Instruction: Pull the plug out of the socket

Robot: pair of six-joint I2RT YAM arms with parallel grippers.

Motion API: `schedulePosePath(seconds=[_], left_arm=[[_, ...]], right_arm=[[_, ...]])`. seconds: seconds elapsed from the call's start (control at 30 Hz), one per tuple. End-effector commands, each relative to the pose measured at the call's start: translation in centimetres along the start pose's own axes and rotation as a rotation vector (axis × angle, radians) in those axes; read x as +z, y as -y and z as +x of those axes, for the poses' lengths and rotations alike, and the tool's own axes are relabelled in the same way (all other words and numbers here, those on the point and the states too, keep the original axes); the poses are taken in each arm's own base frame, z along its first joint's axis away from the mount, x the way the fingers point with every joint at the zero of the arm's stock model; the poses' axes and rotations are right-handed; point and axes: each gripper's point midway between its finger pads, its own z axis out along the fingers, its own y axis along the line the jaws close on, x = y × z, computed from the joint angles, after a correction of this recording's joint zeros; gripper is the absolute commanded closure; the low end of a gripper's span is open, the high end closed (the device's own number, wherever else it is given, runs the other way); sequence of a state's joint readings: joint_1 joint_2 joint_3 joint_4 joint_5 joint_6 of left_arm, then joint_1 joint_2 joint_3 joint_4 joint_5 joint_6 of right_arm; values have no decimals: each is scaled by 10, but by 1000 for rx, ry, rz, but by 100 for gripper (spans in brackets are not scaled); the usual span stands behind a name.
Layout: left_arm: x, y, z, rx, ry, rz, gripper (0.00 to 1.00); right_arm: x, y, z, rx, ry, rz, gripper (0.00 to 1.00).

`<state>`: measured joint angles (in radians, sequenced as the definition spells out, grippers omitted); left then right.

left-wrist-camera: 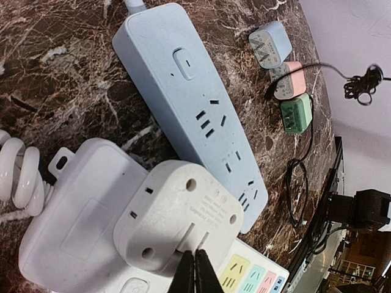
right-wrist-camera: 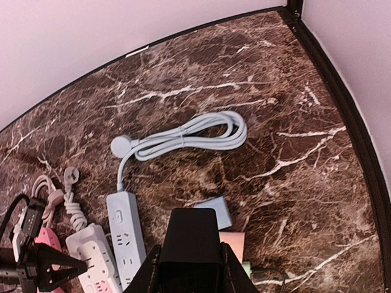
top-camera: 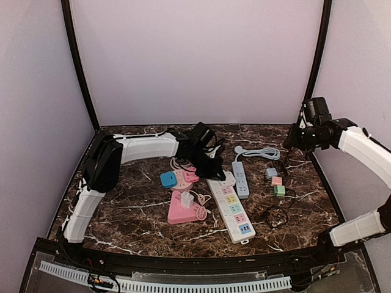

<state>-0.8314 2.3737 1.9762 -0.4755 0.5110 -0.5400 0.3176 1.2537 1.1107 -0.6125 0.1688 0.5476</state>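
Left gripper (left-wrist-camera: 195,274) has its jaws clenched tight, tips right at the prongs of the white plug (left-wrist-camera: 174,213), which sits tilted, prongs up, on the white strip (left-wrist-camera: 67,226). Looks unplugged imo, so next is prob carrying it clear. Right gripper (top-camera: 293,139) is up high, can't tell its jaws tbh.

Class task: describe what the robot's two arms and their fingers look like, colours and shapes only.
Both arms wear smooth white shells, the left arm and the right arm alike, linked by bulky black joints. The left fingers are slim, black and taper to points. No markings are readable.
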Motion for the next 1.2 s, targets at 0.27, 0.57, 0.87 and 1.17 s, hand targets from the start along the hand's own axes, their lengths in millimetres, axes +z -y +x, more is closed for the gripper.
schedulePosePath(seconds=[0.27, 0.57, 0.87, 1.17], left_arm=[[-5, 3, 17, -2, -57, -34, 98], [-5, 3, 17, -5, -58, -32, 98], [-5, 3, 17, -8, -58, -29, 98], [-5, 3, 16, -8, -56, -30, 98]], right_arm=[[27, 86, -61, 176, 125, 46, 86], [79, 104, -54, 233, 43, 7, 85], [111, 134, -53, 275, 20, 50, 85], [123, 156, -61, 259, 10, 96, 84]])
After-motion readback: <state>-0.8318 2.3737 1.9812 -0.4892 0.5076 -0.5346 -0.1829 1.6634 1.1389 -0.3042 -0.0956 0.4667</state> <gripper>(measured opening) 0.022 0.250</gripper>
